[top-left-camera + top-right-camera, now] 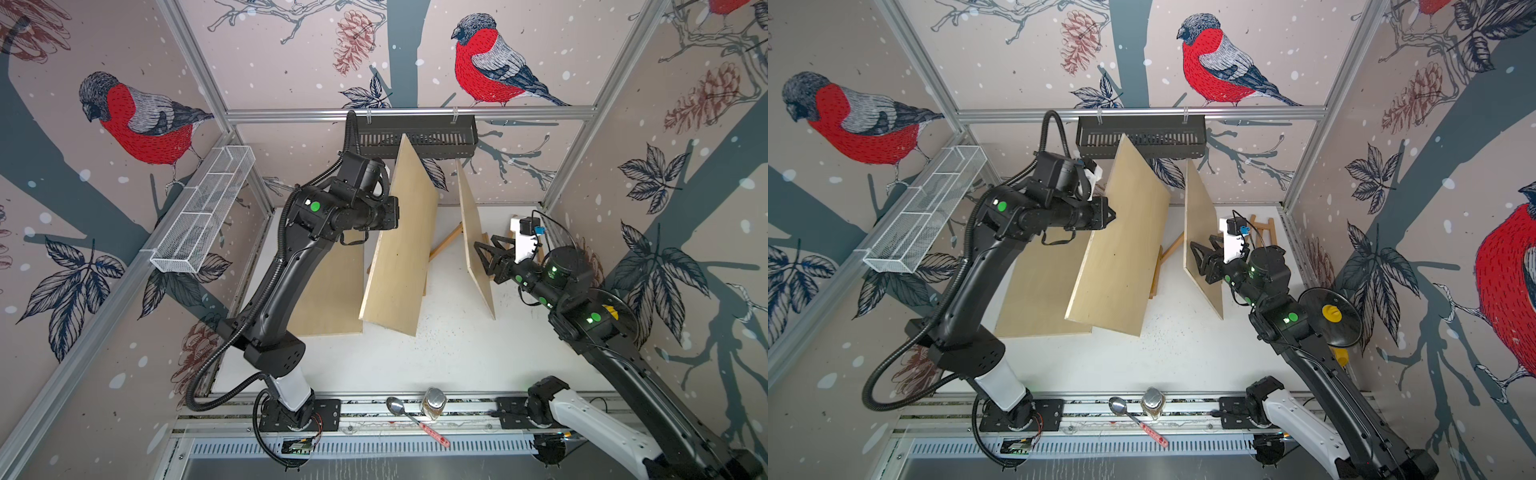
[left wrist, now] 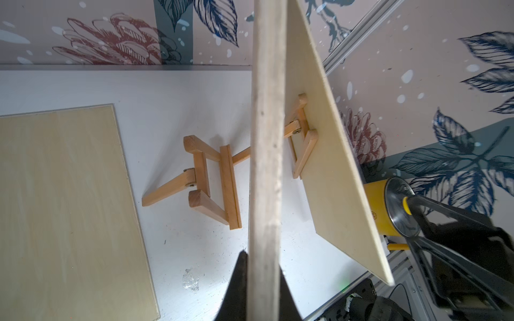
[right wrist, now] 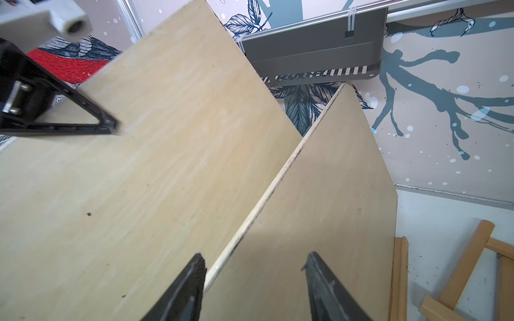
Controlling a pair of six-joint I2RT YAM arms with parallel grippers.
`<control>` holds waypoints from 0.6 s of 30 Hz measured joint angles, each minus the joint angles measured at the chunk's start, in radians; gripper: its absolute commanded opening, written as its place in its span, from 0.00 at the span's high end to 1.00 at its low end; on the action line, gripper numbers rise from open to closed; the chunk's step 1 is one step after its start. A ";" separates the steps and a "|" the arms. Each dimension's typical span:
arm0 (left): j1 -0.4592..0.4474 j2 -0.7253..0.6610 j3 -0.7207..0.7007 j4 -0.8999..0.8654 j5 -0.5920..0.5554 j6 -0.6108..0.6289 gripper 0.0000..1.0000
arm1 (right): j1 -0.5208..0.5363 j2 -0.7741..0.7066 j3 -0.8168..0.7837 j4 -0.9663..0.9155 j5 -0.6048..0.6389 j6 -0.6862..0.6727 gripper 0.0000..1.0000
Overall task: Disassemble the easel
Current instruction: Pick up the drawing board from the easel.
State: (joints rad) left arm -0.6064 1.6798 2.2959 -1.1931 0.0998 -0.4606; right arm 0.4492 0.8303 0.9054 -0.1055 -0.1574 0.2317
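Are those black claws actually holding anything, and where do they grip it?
The left tool is shut on the middle wooden board, pinching its thin side edge. The right tool stands open by a second board, gripping nothing.

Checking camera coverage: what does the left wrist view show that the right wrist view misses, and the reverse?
Only the left wrist view: a flat board lying on the table, an empty easel and a yellow pot. Only the right wrist view: the black basket. Both: the tilted board clamped in the left claw, and the second board propped on its own easel.
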 measured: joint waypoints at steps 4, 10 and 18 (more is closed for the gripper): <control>0.000 -0.143 -0.063 0.006 0.008 0.016 1.00 | 0.000 -0.007 0.017 -0.019 0.003 0.000 0.41; 0.000 -0.352 -0.116 -0.023 -0.026 0.016 1.00 | 0.000 -0.051 0.043 -0.048 0.013 0.000 0.41; 0.000 -0.537 -0.140 -0.132 -0.185 -0.002 1.00 | 0.003 -0.091 0.069 -0.088 0.018 0.005 0.44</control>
State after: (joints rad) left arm -0.6064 1.1423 2.1559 -1.3254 -0.0853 -0.4622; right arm 0.4519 0.7395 0.9745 -0.1936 -0.1394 0.2367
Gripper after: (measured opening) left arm 0.117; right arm 0.564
